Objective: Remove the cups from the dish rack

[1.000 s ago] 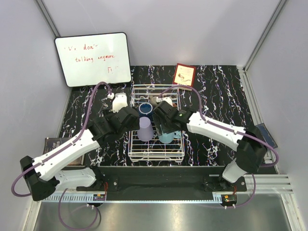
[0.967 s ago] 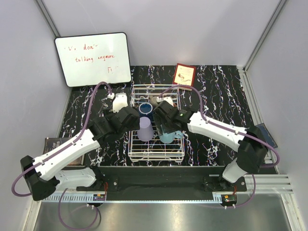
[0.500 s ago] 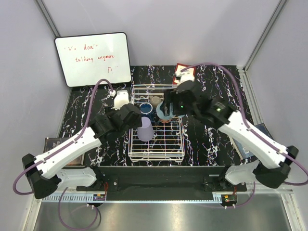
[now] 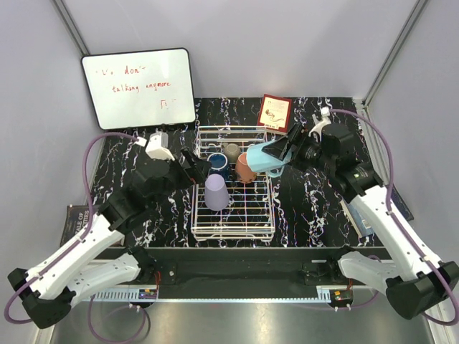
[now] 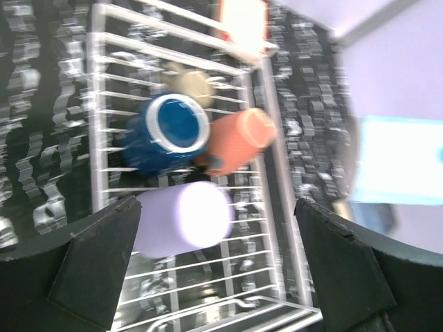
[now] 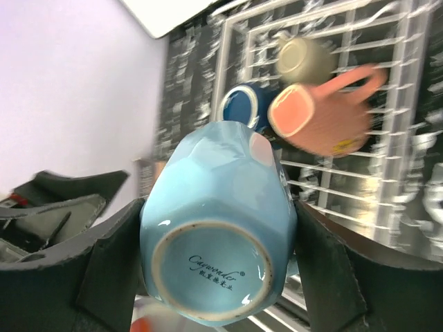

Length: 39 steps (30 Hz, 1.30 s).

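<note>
The white wire dish rack (image 4: 233,223) stands mid-table. A lavender tumbler (image 4: 216,192) lies in it, with a dark blue cup (image 4: 217,165), a salmon mug (image 4: 244,170) and a grey-beige cup (image 4: 231,150) behind it. My right gripper (image 4: 278,153) is shut on a light blue mug (image 4: 262,158), held in the air over the rack's right edge. In the right wrist view the mug (image 6: 218,235) fills the gap between both fingers, base toward the camera. My left gripper (image 4: 193,165) hangs open at the rack's left side, above the lavender tumbler (image 5: 183,221), holding nothing.
A whiteboard (image 4: 138,87) leans at the back left. A red card (image 4: 275,112) stands behind the rack. A dark book (image 4: 72,216) lies at the table's left edge, and a flat dark object (image 4: 398,202) at the right edge.
The right arm has lifted the light blue mug out of the rack and carried it up and to the right. The left arm has risen a little and turned, still open.
</note>
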Each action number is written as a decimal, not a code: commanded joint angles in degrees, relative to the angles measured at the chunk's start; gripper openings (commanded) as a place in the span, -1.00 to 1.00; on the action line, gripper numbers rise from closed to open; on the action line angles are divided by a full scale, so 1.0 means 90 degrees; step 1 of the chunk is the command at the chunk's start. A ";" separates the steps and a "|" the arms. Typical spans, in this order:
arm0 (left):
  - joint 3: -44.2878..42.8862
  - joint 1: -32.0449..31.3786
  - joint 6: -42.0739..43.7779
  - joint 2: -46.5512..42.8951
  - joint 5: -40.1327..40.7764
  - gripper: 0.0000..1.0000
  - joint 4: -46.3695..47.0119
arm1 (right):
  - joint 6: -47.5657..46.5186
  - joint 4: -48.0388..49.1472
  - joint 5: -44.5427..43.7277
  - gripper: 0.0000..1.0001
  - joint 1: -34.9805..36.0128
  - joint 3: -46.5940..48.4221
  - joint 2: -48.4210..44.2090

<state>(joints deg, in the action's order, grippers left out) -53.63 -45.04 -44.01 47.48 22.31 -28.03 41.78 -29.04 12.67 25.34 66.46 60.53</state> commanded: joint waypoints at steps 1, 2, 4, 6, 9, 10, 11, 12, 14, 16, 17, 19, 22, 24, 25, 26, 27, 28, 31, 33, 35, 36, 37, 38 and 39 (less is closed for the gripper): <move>0.0089 0.0111 0.0046 0.0027 -0.1481 0.98 0.1375 | 0.1769 0.3105 0.2341 -1.00 -0.0393 -0.0888 -0.0232; 0.0138 0.0121 0.0027 0.0046 -0.1637 0.98 0.1483 | 0.1957 0.3863 0.2497 -1.00 -0.0394 -0.1054 -0.0222; 0.0216 0.0121 -0.0100 0.0046 -0.1999 0.95 0.1863 | 0.2464 0.4454 0.2830 -1.00 -0.0423 -0.1484 -0.0183; 0.0411 0.0121 -0.0265 0.0007 -0.2252 0.90 0.2349 | 0.3030 0.5420 0.3054 -1.00 -0.0443 -0.1883 -0.0125; 0.0655 0.0121 -0.0442 -0.0022 -0.2652 0.87 0.2996 | 0.3520 0.6271 0.3085 -1.00 -0.0453 -0.2237 -0.0007; 0.0694 0.0121 -0.0471 -0.0003 -0.2741 0.87 0.3094 | 0.3570 0.6370 0.3085 -1.00 -0.0453 -0.2267 0.0061; 0.0733 0.0121 -0.0529 0.0017 -0.2829 0.85 0.3298 | 0.3609 0.6535 0.3095 -1.00 -0.0443 -0.2325 0.0100; 0.0743 0.0121 -0.0559 0.0046 -0.2985 0.82 0.3348 | 0.3726 0.6643 0.3104 -1.00 -0.0453 -0.2345 0.0110; 0.0744 0.0121 -0.0589 0.0144 -0.3200 0.79 0.3504 | 0.3737 0.6713 0.3163 -1.00 -0.0453 -0.2335 0.0188; 0.0821 0.0121 -0.0637 0.0202 -0.3327 0.72 0.3719 | 0.3785 0.6839 0.3221 -1.00 -0.0453 -0.2335 0.0256; 0.0841 0.0121 -0.0666 0.0222 -0.3434 0.71 0.3942 | 0.3805 0.6878 0.3260 -1.00 -0.0453 -0.2355 0.0286; 0.0764 0.0121 -0.0696 0.0358 -0.3523 0.69 0.4042 | 0.3844 0.6918 0.3290 -1.00 -0.0453 -0.2355 0.0315; 0.0637 0.0111 -0.0686 0.0505 -0.3689 0.68 0.4217 | 0.3834 0.6918 0.3319 -1.00 -0.0443 -0.2374 0.0335; 0.0597 0.0092 -0.0696 0.0573 -0.3787 0.67 0.4325 | 0.3834 0.6918 0.3339 -1.00 -0.0443 -0.2384 0.0335; 0.0578 0.0073 -0.0715 0.0612 -0.3826 0.66 0.4442 | 0.3834 0.6908 0.3377 -1.00 -0.0443 -0.2384 0.0344; 0.0578 0.0043 -0.0725 0.0690 -0.3894 0.64 0.4520 | 0.3825 0.6908 0.3397 -1.00 -0.0443 -0.2394 0.0364; 0.0578 0.0024 -0.0735 0.0729 -0.3923 0.61 0.4608 | 0.3834 0.6918 0.3407 -1.00 -0.0443 -0.2403 0.0383; 0.0568 -0.0063 -0.0754 0.0788 -0.3953 0.58 0.4754 | 0.3834 0.6927 0.3426 -1.00 -0.0433 -0.2413 0.0393; 0.0539 -0.0249 -0.0745 0.0983 -0.3982 0.45 0.5057 | 0.3864 0.7005 0.3456 -1.00 -0.0384 -0.2472 0.0471; 0.0480 -0.0318 -0.0755 0.1139 -0.4031 0.33 0.5165 | 0.3864 0.7006 0.3485 -1.00 -0.0365 -0.2481 0.0510; 0.0441 -0.0367 -0.0755 0.1227 -0.4147 0.12 0.5272 | 0.3854 0.7006 0.3514 -1.00 -0.0345 -0.2511 0.0530; 0.0412 -0.0396 -0.0745 0.1315 -0.4197 0.05 0.5321 | 0.3854 0.7006 0.3524 -1.00 -0.0336 -0.2511 0.0559; 0.0392 -0.0416 -0.0755 0.1364 -0.4236 -0.01 0.5389 | 0.3864 0.7006 0.3534 -1.00 -0.0306 -0.2550 0.0579; 0.0373 -0.0435 -0.0745 0.1413 -0.4342 -0.18 0.5448 | 0.3873 0.7025 0.3553 -1.00 -0.0287 -0.2560 0.0598; 0.0344 -0.0474 -0.0745 0.1500 -0.4402 -0.28 0.5487 | 0.3873 0.7044 0.3563 -1.00 -0.0267 -0.2579 0.0627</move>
<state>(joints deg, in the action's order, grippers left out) -46.89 -47.68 -50.37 59.51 -12.05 13.74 75.40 27.18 44.31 21.89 42.63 65.95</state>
